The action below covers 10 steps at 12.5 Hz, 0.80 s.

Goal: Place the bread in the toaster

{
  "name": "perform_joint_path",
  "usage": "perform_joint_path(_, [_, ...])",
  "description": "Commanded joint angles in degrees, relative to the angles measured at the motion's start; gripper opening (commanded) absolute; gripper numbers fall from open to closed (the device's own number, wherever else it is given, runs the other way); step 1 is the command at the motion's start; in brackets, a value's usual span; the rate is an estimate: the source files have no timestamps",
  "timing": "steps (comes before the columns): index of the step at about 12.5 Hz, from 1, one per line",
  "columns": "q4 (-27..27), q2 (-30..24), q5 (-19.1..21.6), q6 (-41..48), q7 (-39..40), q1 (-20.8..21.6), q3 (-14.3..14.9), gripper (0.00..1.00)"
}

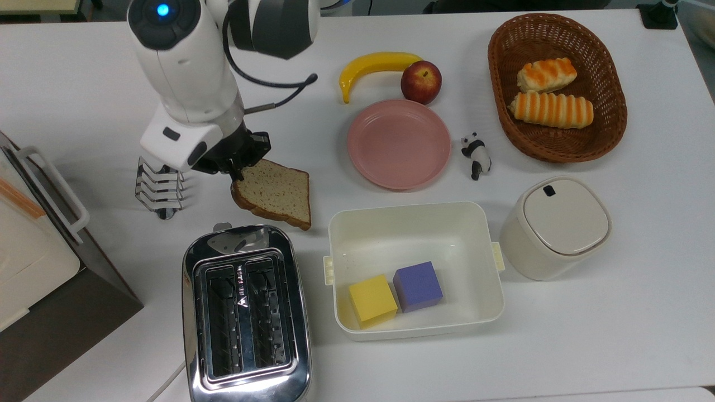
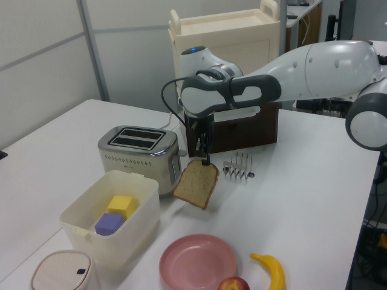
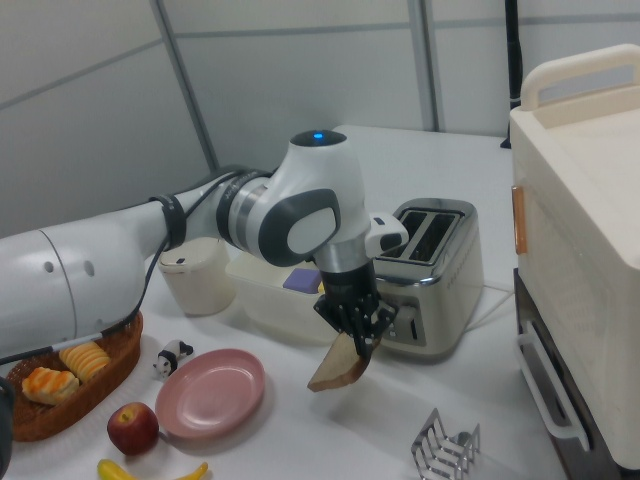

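- White table [image 1: 614,312] under grey partition walls, with a cream cabinet [image 2: 227,45] at the top view's left edge
- Bread [image 1: 273,192]: one flat tan slice, speckled, with a darker brown crust and a domed end; it hangs tilted, clear of the table, its lower corner pointing down in the left view [image 2: 196,184] and the right view [image 3: 340,367]
- Gripper [image 1: 237,167] has its fingers pinched together on the slice's upper edge, the rest of the slice hanging free below; in the left view [image 2: 206,158] the grip sits at the crust
- In the top view the slice is just above the toaster [image 1: 246,315], between the wire rack [image 1: 159,187] and the plate [image 1: 399,143], touching neither
- Toaster: one, shiny chrome, rounded, with two long dark slots, both bare; it stands just beside the tub [image 1: 416,223] on the top view's left
- Tub: one, cream, holding one yellow cube [image 1: 372,300] and one purple cube [image 1: 418,286], touching side by side
- Basket [image 1: 503,84]: one, brown wicker, holding two orange-striped rolls [image 1: 550,109]
- One pink plate, bare, with one banana [image 1: 377,66] and one apple [image 1: 421,81] just above it in the top view, the two touching
- One panda figure [image 1: 476,154] between plate and basket
- One lidded cream bin [image 1: 556,226] on the top view's right of the tub
- One toast rack, metal, near the cabinet
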<state>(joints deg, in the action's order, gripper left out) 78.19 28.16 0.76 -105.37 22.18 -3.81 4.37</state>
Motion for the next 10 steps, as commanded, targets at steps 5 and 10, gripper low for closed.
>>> perform_joint_path(5, [-1.1, -6.44, -0.32, 0.69, -0.12, 0.47, 0.64, 0.0])
perform_joint_path(10, [-3.91, -9.09, -1.81, 3.59, -0.2, 0.47, 0.82, 0.0])
